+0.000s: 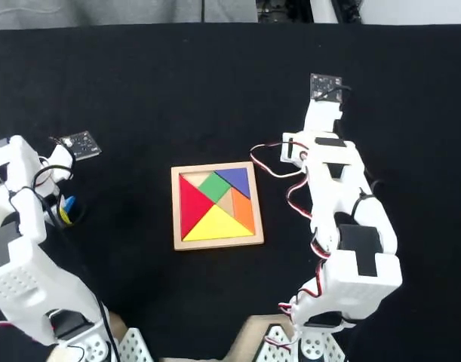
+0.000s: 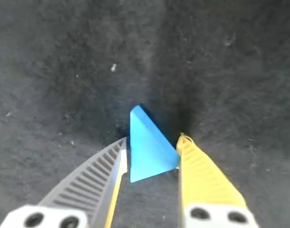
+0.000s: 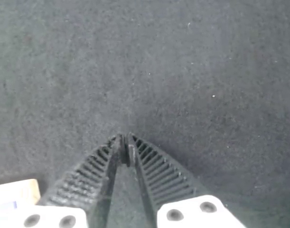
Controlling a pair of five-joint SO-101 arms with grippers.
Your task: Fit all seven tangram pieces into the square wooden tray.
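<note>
Black cloth tabletop (image 1: 139, 98), grey backdrop (image 1: 124, 10) behind

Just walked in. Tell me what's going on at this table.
A tangram puzzle is being put together on a black table. The wooden tray in the middle holds red, yellow, green, purple and orange pieces, with a wood-coloured spot near its centre. Off to one side of the tray, the left gripper is closed on a blue triangle. The right gripper is shut and empty over bare table.
</note>
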